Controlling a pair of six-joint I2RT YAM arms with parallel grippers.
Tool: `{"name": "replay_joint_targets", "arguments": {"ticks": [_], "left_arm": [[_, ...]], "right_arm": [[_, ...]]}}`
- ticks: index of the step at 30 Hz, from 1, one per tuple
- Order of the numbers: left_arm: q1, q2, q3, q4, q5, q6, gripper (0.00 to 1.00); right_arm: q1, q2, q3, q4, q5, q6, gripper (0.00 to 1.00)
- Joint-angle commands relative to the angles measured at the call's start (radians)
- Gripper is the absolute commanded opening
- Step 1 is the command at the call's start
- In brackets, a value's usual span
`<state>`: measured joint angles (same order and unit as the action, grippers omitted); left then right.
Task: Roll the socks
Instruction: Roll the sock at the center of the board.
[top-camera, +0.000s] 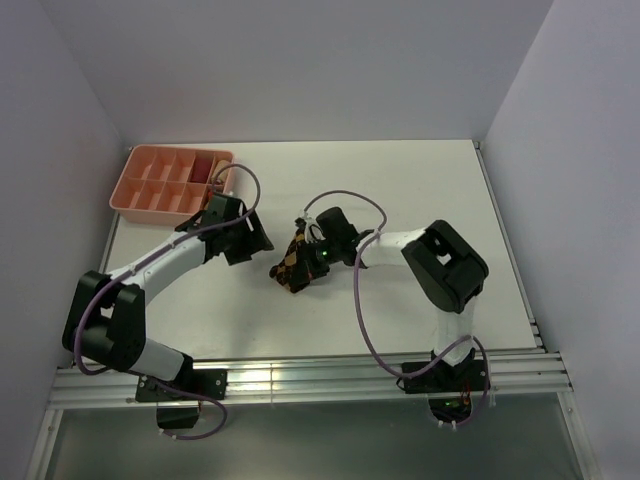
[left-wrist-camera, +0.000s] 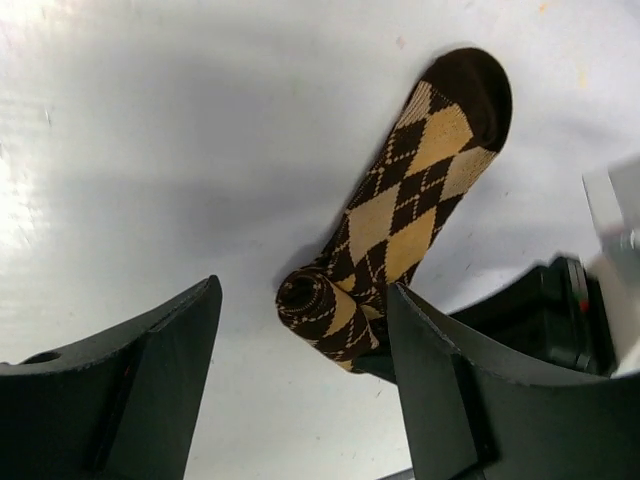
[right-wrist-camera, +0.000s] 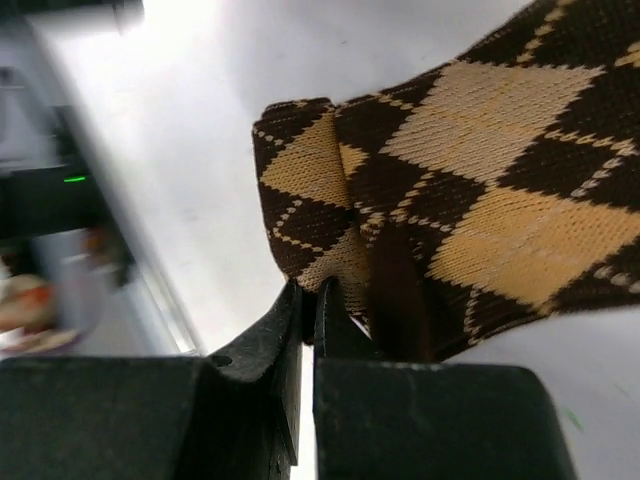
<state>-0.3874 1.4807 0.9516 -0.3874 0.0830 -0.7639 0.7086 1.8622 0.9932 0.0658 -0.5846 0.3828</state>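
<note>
socks (left-wrist-camera: 400, 200): part-rolled, middle of surface (top-camera: 400, 190) | right pincer (right-wrist-camera: 310, 290): pressed together, pinching socks' rolled end | left pincer (left-wrist-camera: 305, 288): spread, just beside roll

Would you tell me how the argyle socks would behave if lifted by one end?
The socks look like soft knit lying flat on the table, so probably floppy and light. The rolled end seems loose and may unroll when lifted.
</note>
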Motion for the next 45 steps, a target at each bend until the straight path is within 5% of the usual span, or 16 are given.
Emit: {"name": "replay_joint_targets", "arguments": {"ticks": [1, 15, 22, 26, 28, 34, 38, 45], "left_arm": [[-0.011, -0.037, -0.082, 0.059, 0.047, -0.061, 0.73], [-0.087, 0.013, -0.166, 0.122, 0.037, -0.098, 0.64], [-0.096, 0.107, -0.145, 0.107, 0.044, -0.077, 0.38], [-0.103, 0.15, -0.123, 0.082, 0.037, -0.058, 0.32], [-0.107, 0.17, -0.106, 0.068, 0.034, -0.04, 0.3], [-0.11, 0.236, -0.033, 0.025, 0.037, 0.014, 0.28], [-0.108, 0.28, 0.013, 0.002, 0.044, 0.049, 0.27], [-0.11, 0.326, 0.082, -0.039, 0.044, 0.103, 0.27]], "right_arm": [[-0.035, 0.08, 0.027, 0.054, -0.303, 0.172, 0.0], [-0.092, 0.199, 0.045, 0.098, -0.383, 0.28, 0.0], [-0.092, 0.169, 0.053, 0.04, -0.316, 0.231, 0.0], [-0.087, 0.089, 0.053, -0.007, -0.242, 0.173, 0.18], [-0.078, 0.046, 0.045, -0.024, -0.143, 0.124, 0.32], [0.038, -0.167, -0.004, -0.058, 0.272, -0.056, 0.53], [0.167, -0.224, -0.002, -0.104, 0.582, -0.157, 0.57], [0.322, -0.183, 0.03, -0.113, 0.868, -0.297, 0.57]]}}
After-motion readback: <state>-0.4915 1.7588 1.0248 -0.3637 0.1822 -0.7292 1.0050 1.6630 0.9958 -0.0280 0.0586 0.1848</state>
